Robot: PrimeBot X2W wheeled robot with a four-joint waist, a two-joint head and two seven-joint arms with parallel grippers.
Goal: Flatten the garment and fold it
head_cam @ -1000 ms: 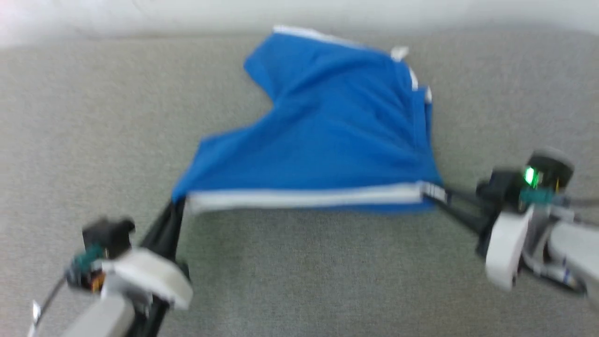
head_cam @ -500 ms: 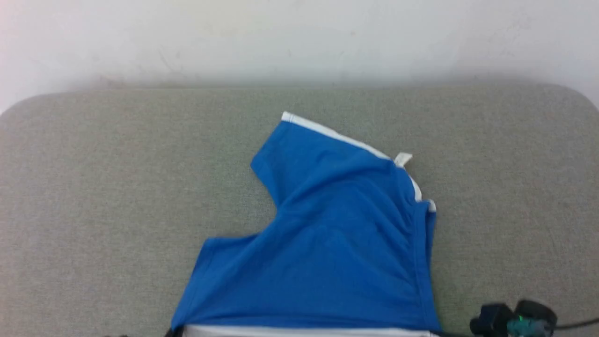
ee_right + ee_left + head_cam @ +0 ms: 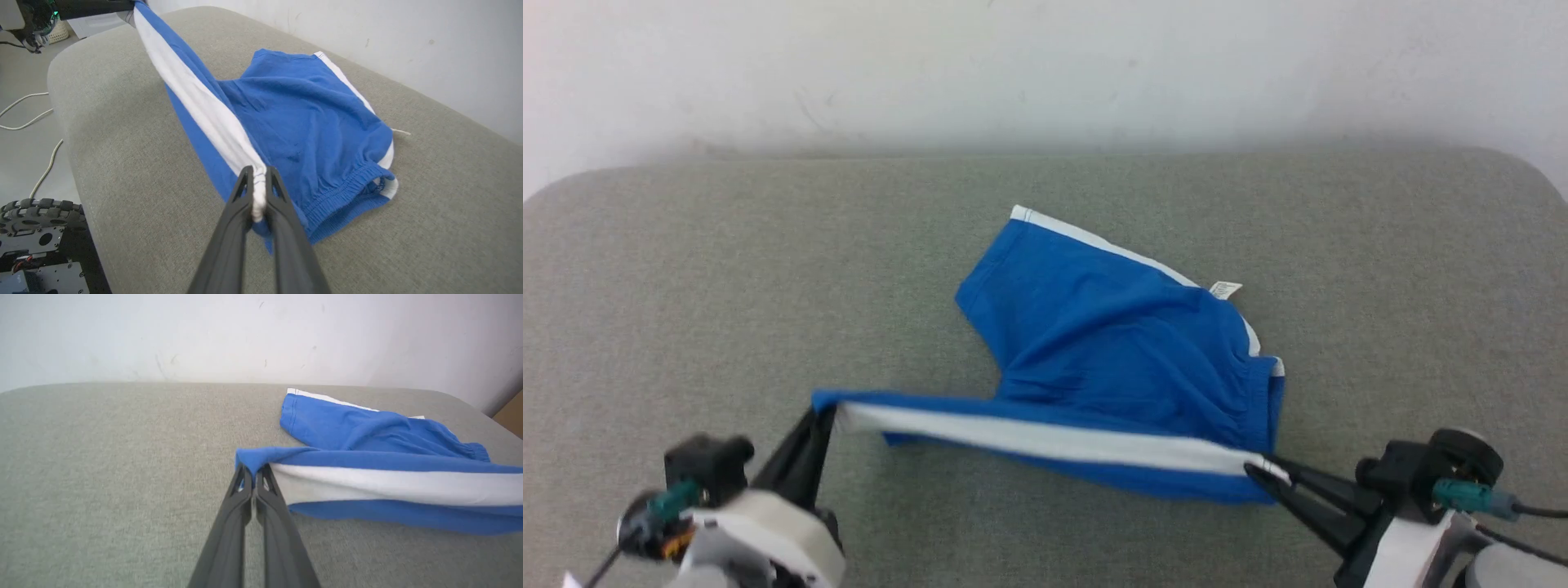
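We find left gripper [image 3: 823, 418] and right gripper [image 3: 1258, 471] clenched on opposite ends of the blue shorts' [image 3: 1111, 343] white side stripe [image 3: 1045, 439]. We judge the fabric light and limp, best held at corners.

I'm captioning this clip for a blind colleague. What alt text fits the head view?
Blue shorts lie on a grey cushion, their white-striped near edge lifted and stretched between the left gripper and the right gripper, each shut on one end. A white wall stands behind.
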